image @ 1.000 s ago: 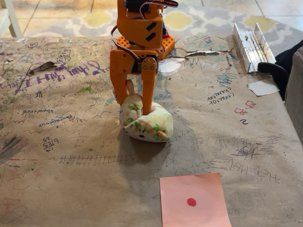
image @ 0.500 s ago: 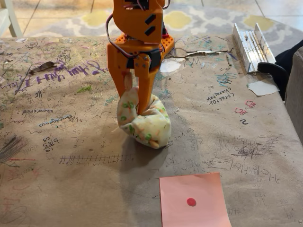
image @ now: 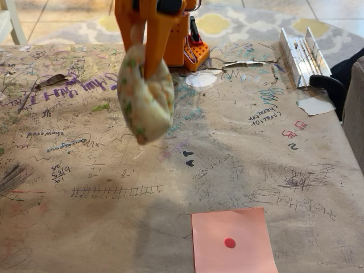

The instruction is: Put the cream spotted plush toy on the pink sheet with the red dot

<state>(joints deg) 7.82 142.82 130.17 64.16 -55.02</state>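
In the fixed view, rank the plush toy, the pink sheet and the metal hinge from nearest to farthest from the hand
1. Plush toy: clamped in the hand, hanging off the table at upper left.
2. Metal hinge: at the table's far right edge.
3. Pink sheet: flat at the bottom edge, right of centre.
The hinge and sheet are close in picture distance, so their order is uncertain.

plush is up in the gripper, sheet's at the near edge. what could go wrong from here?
1. The gripper pinches only the top of the cream spotted plush toy; its bulk hangs below and could slip out.
2. The pink sheet is loose paper; a dragging plush could shove it.
3. The sheet is cropped, so placement may land off-frame.
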